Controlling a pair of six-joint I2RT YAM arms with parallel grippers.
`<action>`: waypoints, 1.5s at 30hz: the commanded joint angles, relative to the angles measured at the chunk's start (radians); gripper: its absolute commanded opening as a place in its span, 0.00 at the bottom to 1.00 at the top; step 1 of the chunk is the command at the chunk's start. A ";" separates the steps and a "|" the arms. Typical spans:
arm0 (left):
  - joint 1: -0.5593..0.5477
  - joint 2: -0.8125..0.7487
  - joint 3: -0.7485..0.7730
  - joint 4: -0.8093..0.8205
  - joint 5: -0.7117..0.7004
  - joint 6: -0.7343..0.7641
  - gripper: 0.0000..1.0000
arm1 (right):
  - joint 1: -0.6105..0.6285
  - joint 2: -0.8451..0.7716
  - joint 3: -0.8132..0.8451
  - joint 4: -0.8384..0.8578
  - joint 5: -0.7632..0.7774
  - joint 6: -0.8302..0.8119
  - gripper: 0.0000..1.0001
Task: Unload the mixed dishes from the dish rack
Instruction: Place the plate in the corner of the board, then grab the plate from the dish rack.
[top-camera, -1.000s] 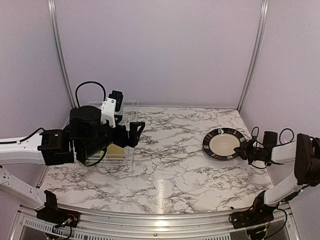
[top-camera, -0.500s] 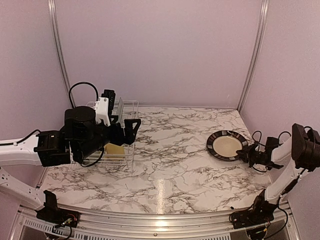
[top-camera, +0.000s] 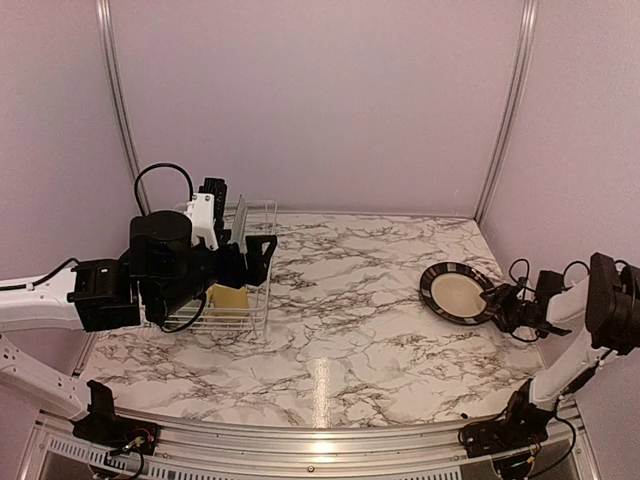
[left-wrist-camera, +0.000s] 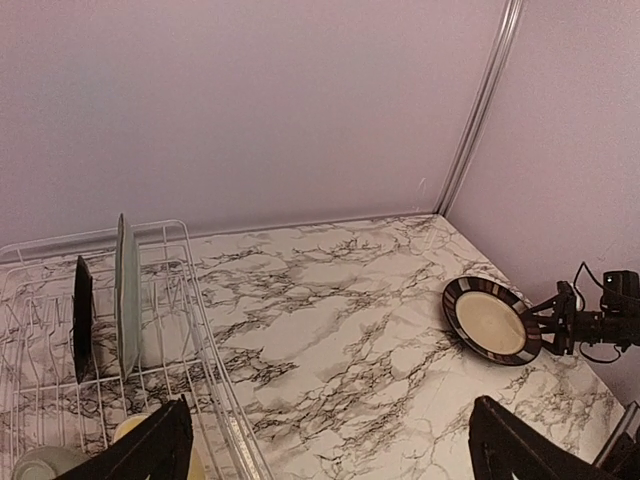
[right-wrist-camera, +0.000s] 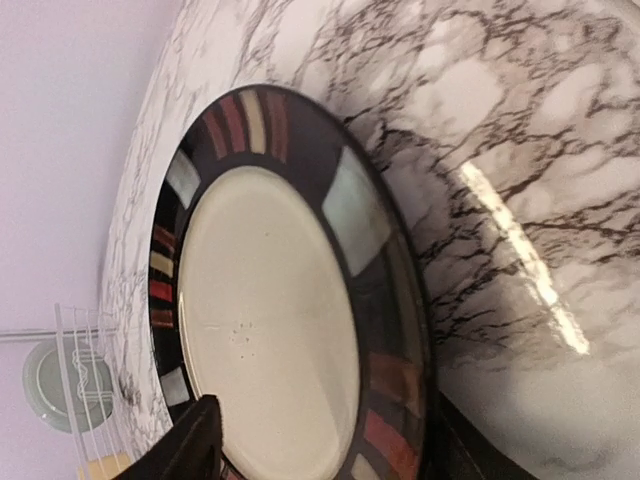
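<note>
- Marbled worktop (top-camera: 350, 330), enclosed by pale lilac walls.
- White wire dish rack (left-wrist-camera: 192, 292) at the worktop's far left; in the overhead view the left arm's dark bulk hides much of it.
- Left fingers (left-wrist-camera: 335, 448) spread wide and empty, hovering above the rack's right edge.
- Cream plate (top-camera: 458, 293) with a dark patterned rim, far right of the worktop, looking tilted.
- Right fingers (top-camera: 497, 300) opening at that plate's near rim.
- Two plates upright in the rack's slots: pale plate (left-wrist-camera: 125, 300), dark-edged plate (left-wrist-camera: 82, 320).
- Pale yellow mug (top-camera: 230, 298) and small green bowl (left-wrist-camera: 38, 463) at the rack's near end.
</note>
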 joint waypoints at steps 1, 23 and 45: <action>0.020 -0.024 0.033 -0.071 -0.059 -0.014 0.99 | -0.007 -0.090 0.024 -0.154 0.140 -0.066 0.72; 0.473 0.253 0.306 -0.440 0.350 -0.156 0.99 | 0.194 -0.569 0.248 -0.587 0.406 -0.283 0.91; 0.597 0.780 0.746 -0.635 0.313 0.079 0.84 | 0.529 -0.401 0.360 -0.672 0.475 -0.336 0.98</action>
